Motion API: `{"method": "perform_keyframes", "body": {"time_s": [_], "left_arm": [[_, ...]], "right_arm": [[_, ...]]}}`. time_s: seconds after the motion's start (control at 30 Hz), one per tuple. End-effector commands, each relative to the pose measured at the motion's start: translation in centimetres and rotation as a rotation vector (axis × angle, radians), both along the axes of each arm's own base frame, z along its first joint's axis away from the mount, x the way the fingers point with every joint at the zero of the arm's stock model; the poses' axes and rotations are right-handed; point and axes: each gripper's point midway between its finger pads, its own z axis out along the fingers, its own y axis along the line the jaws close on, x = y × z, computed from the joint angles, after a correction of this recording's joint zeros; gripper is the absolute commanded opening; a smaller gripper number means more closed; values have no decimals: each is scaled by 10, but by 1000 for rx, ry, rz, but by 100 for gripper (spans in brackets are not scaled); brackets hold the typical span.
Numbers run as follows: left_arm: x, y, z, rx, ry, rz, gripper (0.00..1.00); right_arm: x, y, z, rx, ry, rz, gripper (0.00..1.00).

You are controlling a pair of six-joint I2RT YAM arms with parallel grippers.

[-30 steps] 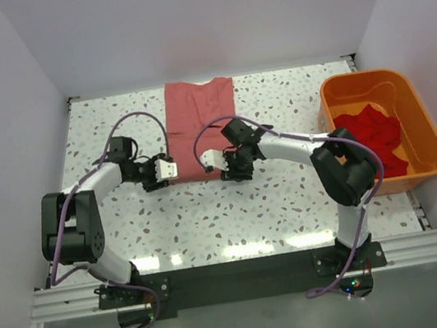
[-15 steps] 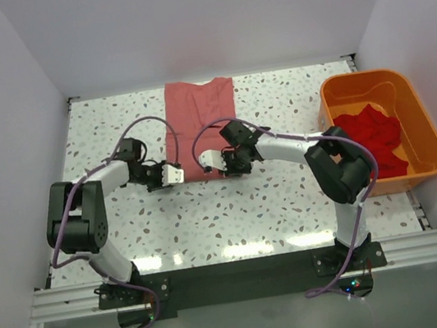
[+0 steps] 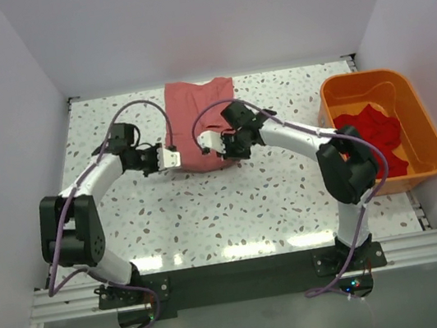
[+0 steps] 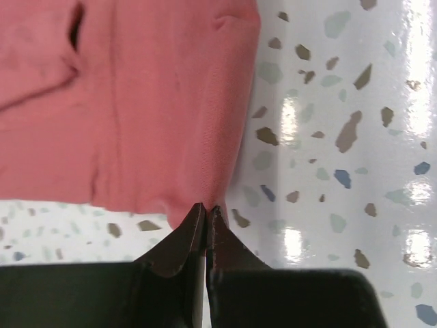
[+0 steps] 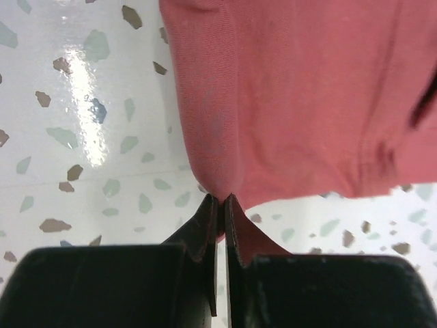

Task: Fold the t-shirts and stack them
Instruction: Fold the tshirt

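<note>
From above, the pink t-shirt (image 3: pixel 201 117) lies in the middle of the speckled table (image 3: pixel 290 194), toward the far side. It looks like a rectangle, only somewhat longer than wide, with its neck end at the back. The left gripper (image 3: pixel 176 161) is at its near left corner. The right gripper (image 3: pixel 221 151) is at its near right corner. On the right stands an orange tub (image 3: pixel 423 119), and the red t-shirts (image 3: pixel 372 135) lie bunched up inside it, well apart from the arms.

The left wrist camera shows the left gripper (image 4: pixel 206 213) pressed tight together. A little tip of the pink t-shirt (image 4: pixel 150 102) is pinched right between the two black fingers. The near edge is lifted off the table, and the rest of the cloth spreads away from the fingers.

The right wrist camera shows the same thing. The right gripper (image 5: pixel 220 205) is squeezed closed on the corner of the pink t-shirt (image 5: pixel 293 96). The cloth puckers a bit where it is nipped, and the table (image 5: pixel 89 137) shows on the left.

I think the shirt is light, soft and floppy. It will sag in the middle when lifted higher. The near corners look like good spots to hold. Each pinch is very small, though, so the cloth could slip out if pulled fast. Both arms should probably move together to keep the edge straight for the fold.
</note>
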Motion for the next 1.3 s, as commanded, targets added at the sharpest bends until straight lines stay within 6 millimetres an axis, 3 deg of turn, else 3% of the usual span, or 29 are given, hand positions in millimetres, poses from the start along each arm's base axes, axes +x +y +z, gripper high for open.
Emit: {"method": "perform_keyframes", "body": {"time_s": [0.0,0.07,0.17,0.23,0.3,0.37,0.4,0.57,0.6,0.7,0.8,0.9,1.2,1.23,1.27], "left_arm": [[9,-9,55,-86,-60,15,0],[9,-9,66,-85,-74,16,0],[0,-7,73,-64,-79,7,0],[-15,-7,70,-48,-50,-11,0],[-29,-9,77,-50,-57,-29,0],[-56,-10,78,-36,-33,-56,0],[-80,-12,69,-19,28,-86,0],[-155,-15,93,-65,82,-162,0],[-172,-13,96,-70,127,-166,0],[-188,-13,112,-99,127,-155,0],[-175,-15,128,-113,101,-118,0],[-155,-19,131,-107,118,-111,0],[-88,-29,117,-75,115,-119,0],[-81,-29,108,-63,135,-130,0],[-76,-29,105,-56,144,-131,0]], "right_arm": [[8,-1,67,85,-75,11,0],[11,-4,80,91,-82,18,0],[-1,-8,89,89,-41,33,0],[-17,-12,97,101,-12,48,0],[-37,-17,91,90,36,63,0],[-65,-25,91,81,76,85,0],[-75,-28,91,80,94,84,0],[-166,-39,114,137,267,108,0],[-174,-40,120,158,271,108,0],[-182,-43,132,187,268,89,0],[-172,-44,129,153,258,109,0],[-155,-47,119,124,281,99,0],[-95,-55,103,90,307,109,0],[-85,-53,108,101,295,118,0],[-85,-54,99,82,342,117,0]]}}
